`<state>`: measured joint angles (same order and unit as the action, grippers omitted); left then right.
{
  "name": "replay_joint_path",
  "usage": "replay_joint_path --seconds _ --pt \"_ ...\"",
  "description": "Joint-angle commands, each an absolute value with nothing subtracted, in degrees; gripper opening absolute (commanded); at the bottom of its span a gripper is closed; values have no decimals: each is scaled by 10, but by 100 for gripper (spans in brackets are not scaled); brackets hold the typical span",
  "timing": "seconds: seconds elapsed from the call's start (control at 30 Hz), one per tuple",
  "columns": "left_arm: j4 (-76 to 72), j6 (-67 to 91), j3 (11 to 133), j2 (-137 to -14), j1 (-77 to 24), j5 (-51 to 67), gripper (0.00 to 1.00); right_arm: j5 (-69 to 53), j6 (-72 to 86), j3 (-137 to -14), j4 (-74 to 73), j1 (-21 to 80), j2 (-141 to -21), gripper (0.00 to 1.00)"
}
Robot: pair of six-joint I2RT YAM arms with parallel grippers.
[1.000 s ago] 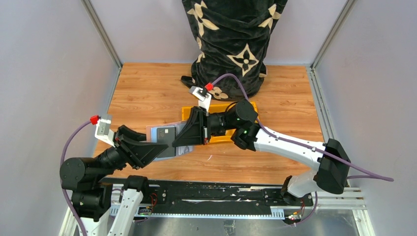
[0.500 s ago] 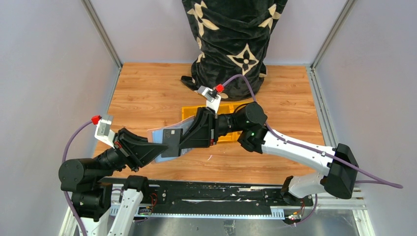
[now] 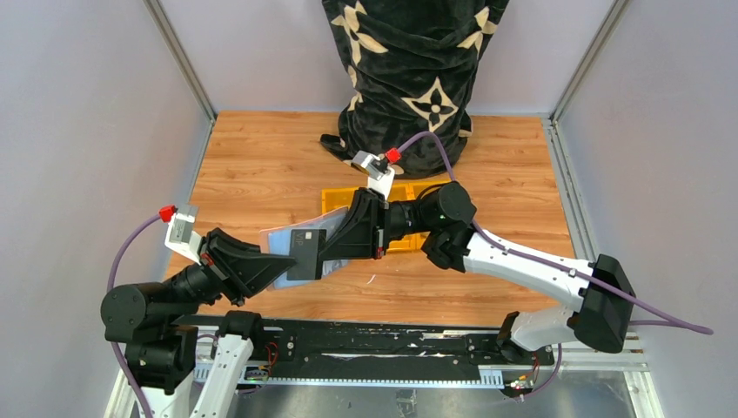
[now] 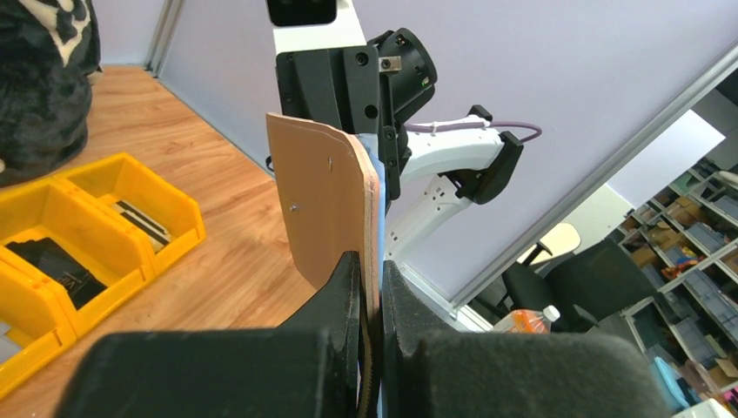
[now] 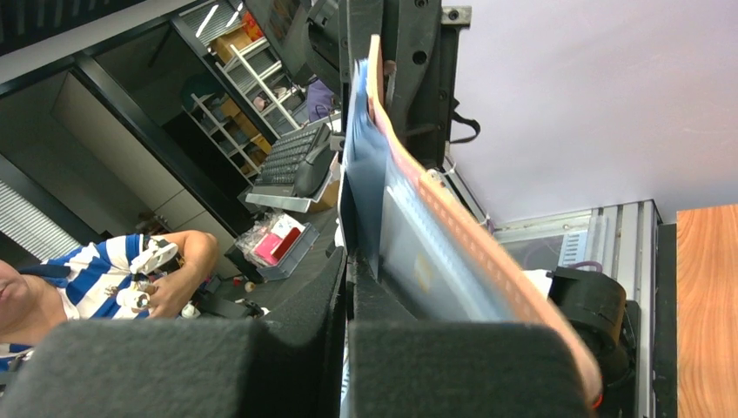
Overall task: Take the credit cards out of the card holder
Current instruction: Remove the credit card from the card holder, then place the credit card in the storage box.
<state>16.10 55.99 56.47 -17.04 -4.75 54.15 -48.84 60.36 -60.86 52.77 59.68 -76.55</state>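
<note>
I'm holding the card holder in the air over mid-table, just near of the yellow tray, with the credit cards still lying against it. My left gripper has just finished closing, clamping the holder's left end and bracing it for the pull. The right gripper, having re-pinched, is squeezing the cards' right edge.
</note>
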Motion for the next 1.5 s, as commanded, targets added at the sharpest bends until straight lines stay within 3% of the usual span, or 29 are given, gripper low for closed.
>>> replay_joint_path --seconds 0.0,0.23,0.27,0.33,0.5,0.57,0.8,1.1,1.27,1.47 --pt "147 559 584 -177 -50 539 0 -499 594 -586 558 587 -730 0" --pt "144 561 587 -180 -50 536 0 -500 592 -588 552 587 -727 1" --pt "145 559 587 -179 -50 535 0 -502 595 -591 552 587 -730 5" --pt "149 555 588 -178 -50 531 0 -501 604 -596 559 589 -738 24" --pt "160 540 590 -179 -50 521 0 -502 615 -619 578 601 -765 33" --pt "160 538 592 -179 -50 522 0 -504 620 -624 583 602 -770 30" --pt "156 531 597 -182 -50 522 0 -512 608 -616 562 595 -752 1" --pt "158 492 604 -199 -50 521 0 -541 597 -538 495 498 -665 0" --pt "173 453 612 -217 -50 521 0 -554 467 -531 229 396 -594 0" --pt "210 388 624 -225 -50 517 0 -392 297 -556 -98 311 -570 0"
